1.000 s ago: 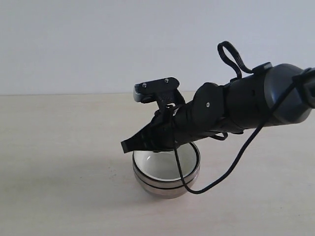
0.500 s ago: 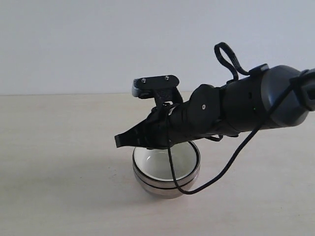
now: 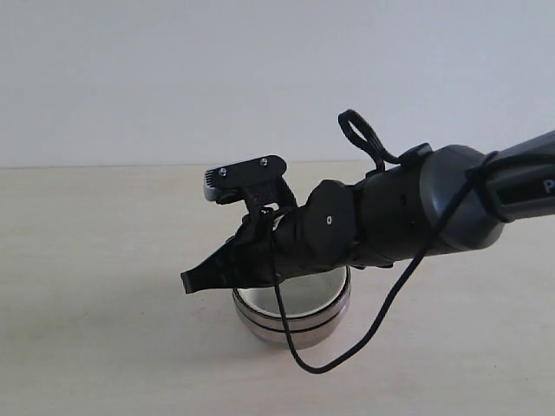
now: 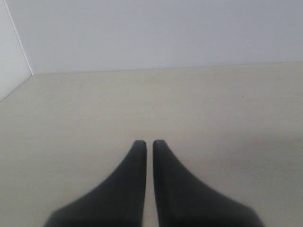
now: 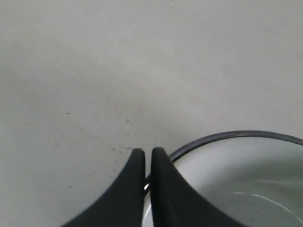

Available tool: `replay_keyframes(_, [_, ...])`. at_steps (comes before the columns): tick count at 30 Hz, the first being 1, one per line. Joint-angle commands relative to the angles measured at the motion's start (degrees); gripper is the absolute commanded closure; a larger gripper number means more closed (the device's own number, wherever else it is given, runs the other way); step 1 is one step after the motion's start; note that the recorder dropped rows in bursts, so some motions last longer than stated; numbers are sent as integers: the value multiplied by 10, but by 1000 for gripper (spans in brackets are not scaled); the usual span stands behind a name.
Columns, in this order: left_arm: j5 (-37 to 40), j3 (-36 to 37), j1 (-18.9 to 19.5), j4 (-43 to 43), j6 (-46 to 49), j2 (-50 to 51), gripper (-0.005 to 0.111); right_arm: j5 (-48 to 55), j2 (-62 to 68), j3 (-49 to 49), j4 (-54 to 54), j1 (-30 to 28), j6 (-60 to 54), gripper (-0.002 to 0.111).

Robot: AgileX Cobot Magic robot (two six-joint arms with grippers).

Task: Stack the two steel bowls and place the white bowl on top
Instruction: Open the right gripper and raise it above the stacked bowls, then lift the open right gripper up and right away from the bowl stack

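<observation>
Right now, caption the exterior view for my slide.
Right claw, shut and empty, hovers above the stacked steel bowls with the white bowl nested inside.

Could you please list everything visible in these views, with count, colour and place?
steel bowls: two, shiny silver, stacked mid-table.
white bowl: one, cream-white, inside the upper steel bowl.
table: one, pale beige, beneath everything.
wall: one, white, behind the table.
cable: one, black, hanging from the right arm.
right gripper: one, black, shut, above the stack's edge.
left gripper: one, black, shut, over the table.
</observation>
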Motion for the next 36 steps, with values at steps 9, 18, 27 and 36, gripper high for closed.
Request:
replay_keyframes(9, [0,2,0,-2,-6,-2,103,0,-3,-1,1,0,-7,108])
replay_keyframes(18, [0,2,0,-2,-6,-2,103,35,-75,-1,0,0,-45,108])
replay_keyframes(27, [0,2,0,-2,-6,-2,103,136,-122,0,-6,-21,-57,108])
replay_keyframes(36, [0,2,0,-2,-6,-2,103,288,-122,0,-64,-139,-1,108])
